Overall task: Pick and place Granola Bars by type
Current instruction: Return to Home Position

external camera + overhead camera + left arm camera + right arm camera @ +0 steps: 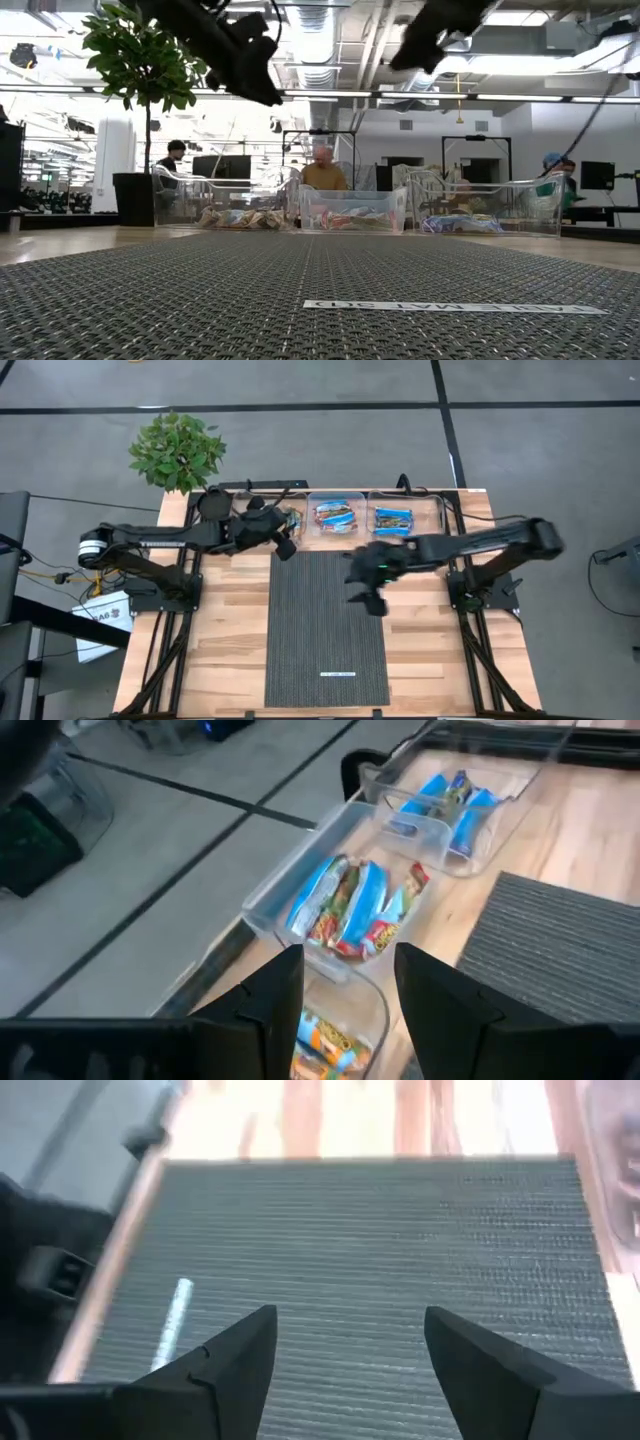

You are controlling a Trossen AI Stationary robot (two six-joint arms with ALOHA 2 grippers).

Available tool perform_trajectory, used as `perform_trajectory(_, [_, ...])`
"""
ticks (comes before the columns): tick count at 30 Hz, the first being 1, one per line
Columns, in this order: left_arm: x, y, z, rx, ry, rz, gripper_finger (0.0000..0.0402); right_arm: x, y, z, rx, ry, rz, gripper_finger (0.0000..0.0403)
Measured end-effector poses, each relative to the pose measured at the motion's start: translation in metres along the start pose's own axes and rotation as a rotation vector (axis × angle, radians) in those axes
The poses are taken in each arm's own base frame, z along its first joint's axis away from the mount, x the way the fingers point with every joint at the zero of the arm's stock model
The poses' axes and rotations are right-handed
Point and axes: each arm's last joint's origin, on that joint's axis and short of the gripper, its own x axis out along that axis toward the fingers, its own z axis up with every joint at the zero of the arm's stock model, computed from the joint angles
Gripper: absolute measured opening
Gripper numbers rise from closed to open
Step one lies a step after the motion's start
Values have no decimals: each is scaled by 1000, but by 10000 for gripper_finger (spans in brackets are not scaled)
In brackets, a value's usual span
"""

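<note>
A pale, plank-grained wooden table (230, 640) is covered down its middle by a dark, ribbed rectangular mat (320, 630), on which a thin white strip (338, 674) is seen toward 6 o'clock. At the mat's 12 o'clock edge three clear, hard-walled bins are lined up, and the glossy, crinkled Granola Bars (335, 513) are found sorted inside them: tan-orange ones in the left bin (175, 195), blue and orange-red ones in the middle bin (392, 203), bright blue ones in the right bin (530, 195). The left gripper (350, 990) is held above the left bin, at the mat's 11 o'clock corner, its fingers spread and nothing gripped; its arm is stretched level across from 9 o'clock. The right gripper (350, 1355) is raised over the mat toward 2 o'clock, its fingers parted wide and empty, its arm bent at the elbow and reaching in from 3 o'clock.
</note>
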Motion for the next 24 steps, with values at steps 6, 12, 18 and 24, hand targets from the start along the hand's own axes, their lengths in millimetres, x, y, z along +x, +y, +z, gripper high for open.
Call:
perform_trajectory(6, [-15, -7, 6, 0, -44, -48, 153, -43, 19, -52, -9, -270, 56, 249])
perform_trajectory(12, [-20, -14, 5, 6, -44, -80, 153, -64, 31, -104, -87, -524, 156, 249])
perform_trajectory(18, [-21, -15, 4, -13, -40, -85, 153, -68, 37, -142, -168, -695, 262, 249])
perform_trajectory(24, [-21, -15, 4, -32, -38, -85, 153, -71, 42, -165, -275, -794, 331, 249])
